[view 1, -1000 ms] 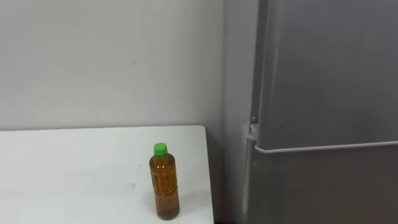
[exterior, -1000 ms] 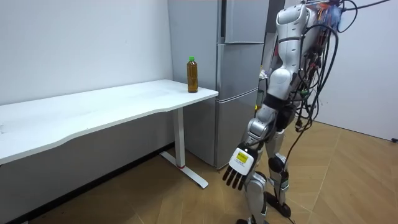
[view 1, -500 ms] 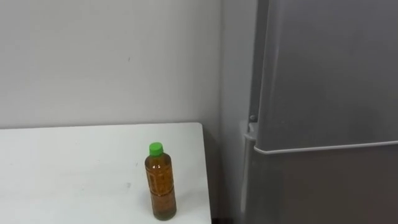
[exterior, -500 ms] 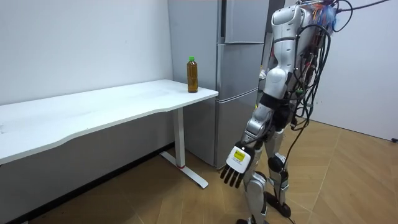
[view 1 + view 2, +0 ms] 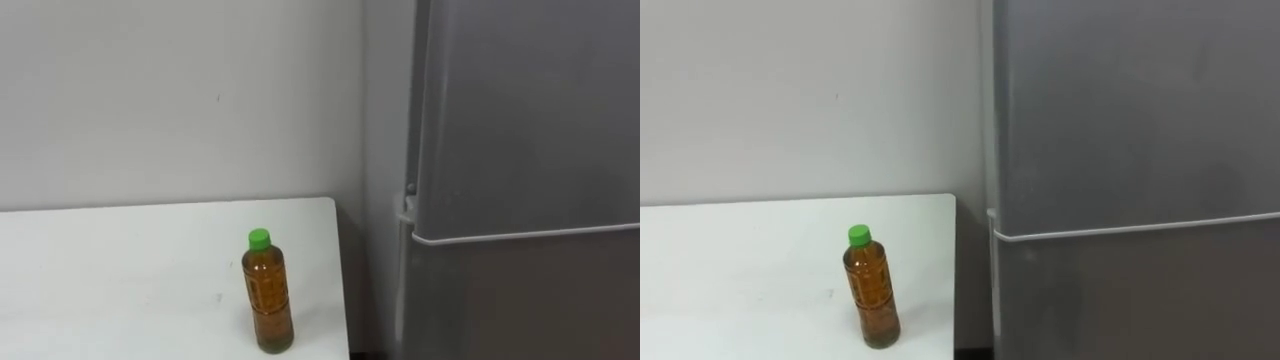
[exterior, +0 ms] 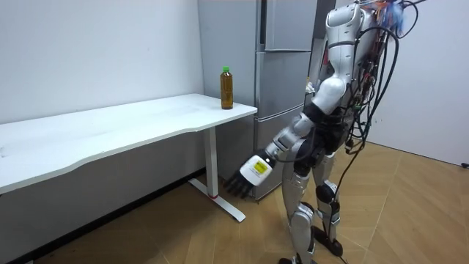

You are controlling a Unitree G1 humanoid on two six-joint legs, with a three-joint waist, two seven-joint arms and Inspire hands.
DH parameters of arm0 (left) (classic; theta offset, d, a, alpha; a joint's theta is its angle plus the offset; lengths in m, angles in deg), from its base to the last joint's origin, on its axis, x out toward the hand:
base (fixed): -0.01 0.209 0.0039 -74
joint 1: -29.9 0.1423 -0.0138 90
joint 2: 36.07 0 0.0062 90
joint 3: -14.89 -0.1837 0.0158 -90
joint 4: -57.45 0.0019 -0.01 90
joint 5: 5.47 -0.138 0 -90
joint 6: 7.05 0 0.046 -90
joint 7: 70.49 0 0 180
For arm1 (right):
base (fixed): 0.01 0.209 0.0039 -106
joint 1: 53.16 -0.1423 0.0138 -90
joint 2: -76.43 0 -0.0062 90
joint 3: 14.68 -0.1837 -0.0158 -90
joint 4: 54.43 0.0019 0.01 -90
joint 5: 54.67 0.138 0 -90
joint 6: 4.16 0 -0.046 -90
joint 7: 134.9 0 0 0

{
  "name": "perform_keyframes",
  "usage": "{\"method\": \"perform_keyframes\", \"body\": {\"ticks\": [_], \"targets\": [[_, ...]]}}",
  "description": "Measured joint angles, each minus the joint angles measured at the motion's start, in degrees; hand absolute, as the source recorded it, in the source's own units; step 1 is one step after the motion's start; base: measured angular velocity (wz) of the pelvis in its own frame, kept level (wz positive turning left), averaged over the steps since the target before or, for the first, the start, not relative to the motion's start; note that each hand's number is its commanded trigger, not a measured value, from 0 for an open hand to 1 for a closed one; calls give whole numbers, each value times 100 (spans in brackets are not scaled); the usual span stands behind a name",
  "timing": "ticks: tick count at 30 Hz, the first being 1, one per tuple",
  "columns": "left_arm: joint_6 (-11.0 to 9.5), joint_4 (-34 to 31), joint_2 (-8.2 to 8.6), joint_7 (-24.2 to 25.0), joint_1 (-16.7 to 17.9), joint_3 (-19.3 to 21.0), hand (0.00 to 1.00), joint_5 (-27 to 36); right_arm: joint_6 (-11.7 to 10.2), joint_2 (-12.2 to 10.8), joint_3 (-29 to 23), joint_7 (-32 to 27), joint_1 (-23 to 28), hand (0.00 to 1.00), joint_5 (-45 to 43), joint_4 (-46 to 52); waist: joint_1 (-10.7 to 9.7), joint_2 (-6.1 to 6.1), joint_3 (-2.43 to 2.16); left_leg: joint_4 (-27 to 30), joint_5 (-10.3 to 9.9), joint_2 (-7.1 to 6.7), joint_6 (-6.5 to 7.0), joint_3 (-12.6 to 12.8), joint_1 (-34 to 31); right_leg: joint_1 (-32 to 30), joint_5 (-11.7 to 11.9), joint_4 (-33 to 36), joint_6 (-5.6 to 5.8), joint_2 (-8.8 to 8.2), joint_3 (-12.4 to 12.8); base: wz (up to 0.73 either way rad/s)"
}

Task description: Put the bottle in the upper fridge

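Note:
A clear bottle [image 5: 268,300] of brown drink with a green cap stands upright on the white table [image 5: 120,270], close to its right-hand corner. In the room view the bottle [image 6: 226,88] sits at the table end nearest the grey fridge [image 5: 520,150]. Both fridge doors are closed, with the seam between upper and lower door at about the bottle's height. I stand on the wooden floor in front of the fridge, a step back from the table. My left hand [image 6: 248,176] is held forward and low, below table height, its fingers straight and holding nothing.
A plain white wall runs behind the table [image 6: 110,128]. A narrow dark gap separates the table edge from the fridge [image 6: 282,73] side. Open wooden floor [image 6: 183,235] lies under and before the table, whose white leg [image 6: 212,169] stands near my hand.
My left arm has swung forward and up, from hanging by my leg to reaching toward the table end. The bottle and the fridge doors have not moved.

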Motion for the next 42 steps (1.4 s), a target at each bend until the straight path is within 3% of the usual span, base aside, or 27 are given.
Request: {"method": "perform_keyframes", "body": {"ticks": [6, 15, 16, 17, 21, 23, 25, 28, 33, 34, 35, 36, 37, 42], "targets": [[-171, -1003, 5, -487, 0, 16, 0, 340, -50, -16, -82, -3, 91, 0, -178, 149, -8, 8, -12, 13, 4, -2, -1, 9, 38, -2, 0, 3, 0, 1, 25, -1], [-286, -3495, -4, -896, -11, 160, 0, 282, -139, -49, -251, 50, 169, 0, -343, 179, 11, -11, -35, 5, 4, -2, -2, 11, 73, 28, 0, -10, 0, 2, 19, 0], [-327, -3639, -18, -890, -86, 172, 0, 260, -141, -49, -278, 55, 151, 0, -375, 162, 10, 13, -29, 6, 4, -2, -2, 11, 90, 45, 0, -12, 0, 3, 27, 0], [-327, -3745, -24, -893, -178, 185, 0, 240, -142, -46, -288, 55, 145, 0, -397, 151, 4, -18, 5, 1, 4, -3, -2, 10, 136, 95, 0, -22, 0, 3, 25, 0], [-325, -4295, -8, -886, -306, 207, 0, 200, -144, -74, -331, 61, 108, 0, -487, 149, -42, 6, -6, 3, 4, 1, -3, -25, 129, 95, 0, -19, 0, 6, 9, 1], [-327, -4765, -10, -883, -437, 232, 0, 172, -143, -133, -417, 74, 80, 0, -611, 150, -57, -40, 5, -4, 4, 2, -4, -40, 113, 89, 0, -19, 0, 8, 0, 2], [-331, -4939, -17, -842, -601, 231, 0, 170, -139, -135, -434, 116, 70, 0, -632, 146, -60, -41, 19, -9, 4, 2, -4, -43, 104, 91, 0, -11, 0, 8, 12, 0], [-324, -5155, -17, -759, -876, 227, 0, 185, -135, -166, -435, 154, 41, 0, -605, 143, -104, -26, -1, -8, 5, 3, -4, -41, 107, 80, 0, -16, 0, 10, 15, 0], [-323, -5886, -21, -468, -1060, 176, 0, 205, -136, -178, -430, 189, -13, 0, -590, 99, -284, -46, 8, 8, 6, -5, -5, -38, 114, 100, 0, -17, 0, 8, 33, 1], [-324, -5987, -23, -425, -1096, 110, 0, 204, -135, -183, -418, 189, -24, 0, -589, 99, -338, -74, 26, 6, 6, -7, -5, -39, 123, 116, 0, -18, 0, 8, 31, 0], [-318, -6045, -20, -361, -1132, 3, 0, 178, -136, -196, -396, 189, -34, 0, -592, 101, -364, -39, 7, 9, 7, -6, -5, -39, 126, 117, 0, -16, 0, 8, 34, 0], [-315, -6064, -19, -329, -1160, -54, 0, 156, -135, -206, -382, 190, -57, 0, -596, 101, -380, -61, 19, 7, 7, -6, -5, -39, 128, 115, 0, -18, 0, 8, 33, 0], [-288, -6069, -13, -252, -1257, -169, 0, 94, -133, -223, -380, 189, -87, 0, -601, 99, -395, -79, 40, 9, 7, -4, -5, -38, 115, 96, 0, -18, 0, 8, 34, 0], [-115, -6133, -18, 64, -1712, -417, 0, 44, -71, -255, -316, 225, -253, 0, -641, 60, -512, -99, 46, 38, 9, -1, -5, -28, 15, -5, 0, -14, 0, 10, 66, -1]]}}
